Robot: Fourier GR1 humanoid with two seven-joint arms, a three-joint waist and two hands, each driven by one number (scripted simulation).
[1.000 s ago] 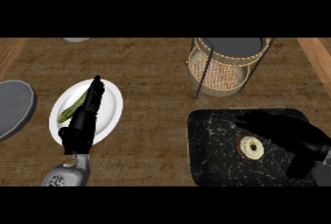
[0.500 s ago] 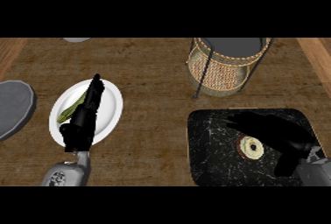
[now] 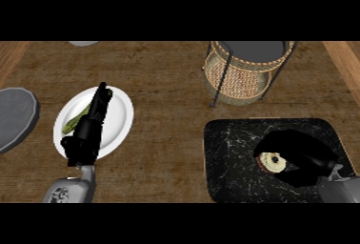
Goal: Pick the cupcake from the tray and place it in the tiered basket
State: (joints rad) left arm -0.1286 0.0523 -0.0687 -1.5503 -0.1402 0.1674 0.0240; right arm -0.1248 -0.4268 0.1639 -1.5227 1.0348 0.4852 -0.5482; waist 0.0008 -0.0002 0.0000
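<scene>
- Well, nearest the lower edge my two grey arms come in: the left forearm (image 3: 67,190) at the lower left, the right forearm (image 3: 341,188) in the lower right corner.
- My right hand (image 3: 309,159) is over the black marbled tray (image 3: 228,143). It is bent into a C, fingers on the far side and thumb on the near side, curled round the cupcake (image 3: 272,162).
- The cupcake is near the middle of the tray. Only a pale face with a brown rim shows in the gap of the hand. As far as I can judge, it has not been lifted off the tray yet.
- I expect it to be light and soft, with a crumbly body and a top that marks easily. I would hold it low on its sides, keep the fingers off the top, and carry it upright.
- My left hand (image 3: 84,138) lies over the white plate (image 3: 118,114), fingers straight and pointing away from me, holding nothing. A yellow-green piece of food (image 3: 72,125) peeks out beside it; I cannot tell what it is.
- A grey plate (image 3: 14,121) is cut off by the left edge.
- Farthest off, the tiered basket (image 3: 243,78) stands on the wooden counter (image 3: 169,95), beyond the tray's far edge and apart from it. It has a wicker wall below and a dark grey shelf above. I judge the carry runs forward, a little left, and up over the rim.
</scene>
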